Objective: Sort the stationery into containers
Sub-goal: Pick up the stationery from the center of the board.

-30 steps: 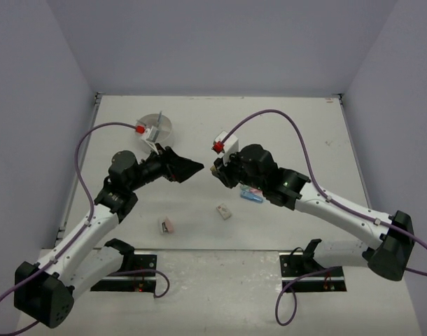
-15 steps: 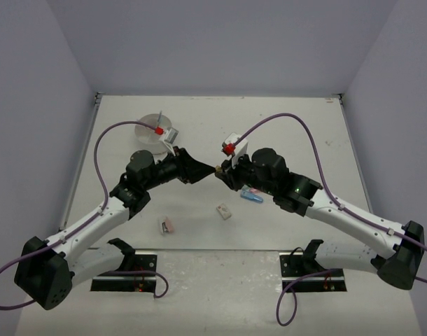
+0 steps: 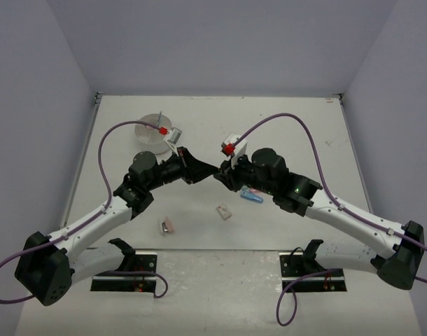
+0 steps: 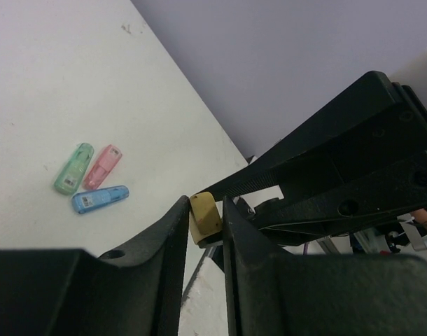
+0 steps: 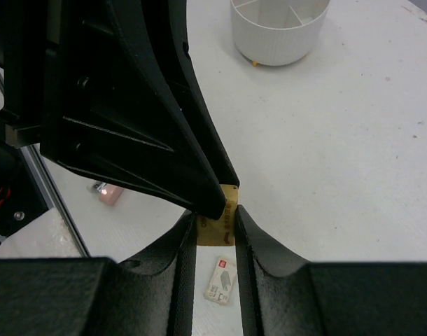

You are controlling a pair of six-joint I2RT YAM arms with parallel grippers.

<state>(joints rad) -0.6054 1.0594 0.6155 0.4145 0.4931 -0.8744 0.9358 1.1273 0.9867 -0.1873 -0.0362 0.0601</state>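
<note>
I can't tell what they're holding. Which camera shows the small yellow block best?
The left wrist view: the small yellow block shows plainly in the left gripper. In the right wrist view that gripper partly covers it; the top view cannot resolve it.

Seen from above, the small tan block eraser [image 5: 219,225] is lost where left gripper [image 3: 211,170] and right gripper [image 3: 219,175] meet, the round white divided dish [image 3: 147,128] sits partly behind the left wrist [image 3: 173,134], and pastel capsule-shaped pieces [image 3: 252,195] lie half under the right arm [image 3: 297,192].

Tan eraser [image 4: 205,218], white dish [image 5: 276,45], blue capsule [image 4: 100,199]
</note>
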